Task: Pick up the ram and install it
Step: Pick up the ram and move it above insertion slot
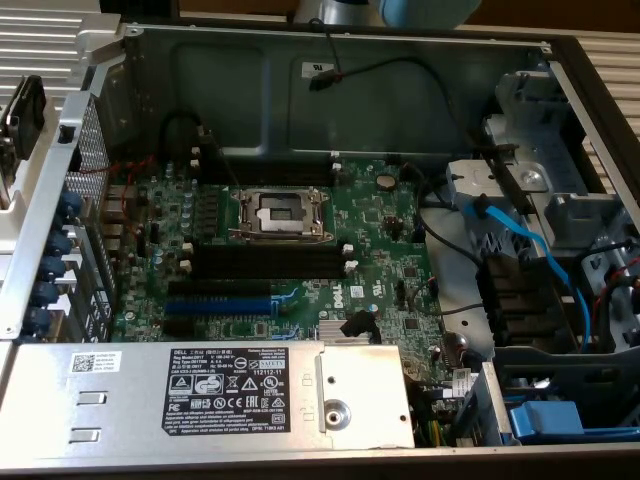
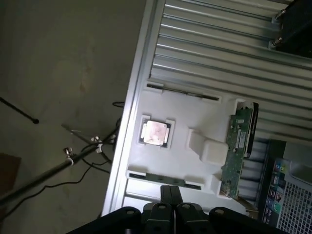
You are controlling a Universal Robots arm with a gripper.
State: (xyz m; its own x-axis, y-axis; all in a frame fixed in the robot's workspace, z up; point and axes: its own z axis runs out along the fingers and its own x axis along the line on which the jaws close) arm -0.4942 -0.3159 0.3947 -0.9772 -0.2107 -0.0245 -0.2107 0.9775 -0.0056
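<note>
The ram, a long thin green circuit-board stick, lies along one edge of a white holder tray on a ribbed metal table. My gripper hangs high above the tray with its two dark fingers pressed together, shut and holding nothing. It is well apart from the ram, off to one side of it. In the exterior view, the open computer case shows the green motherboard with its long black memory slots standing bare just below the CPU socket.
A square processor chip sits in the same tray. On the motherboard, blue expansion slots lie under the black ones. A grey power supply fills the case front, with drive bays and blue cables on the exterior view's right.
</note>
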